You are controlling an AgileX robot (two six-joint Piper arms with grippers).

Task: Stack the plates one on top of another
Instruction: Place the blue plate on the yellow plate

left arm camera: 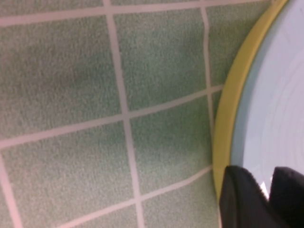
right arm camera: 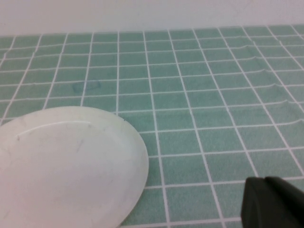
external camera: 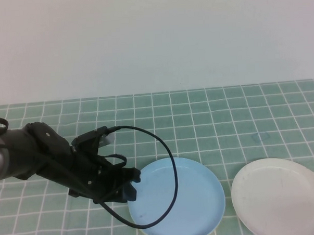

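Three plates on the bench: one light blue plate [external camera: 176, 197] stacked on one yellow plate [left arm camera: 227, 118] near the front edge, one white plate [external camera: 280, 195] alone toward the front right corner. Two end effectors: left end effector [external camera: 126, 184], right end effector [right arm camera: 273, 204]

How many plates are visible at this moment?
3: the light blue plate lies on the yellow plate, whose rim shows beneath it by the left gripper; the white plate lies apart, rightward.

Green checked mat [external camera: 209, 110], white wall [external camera: 153, 39]
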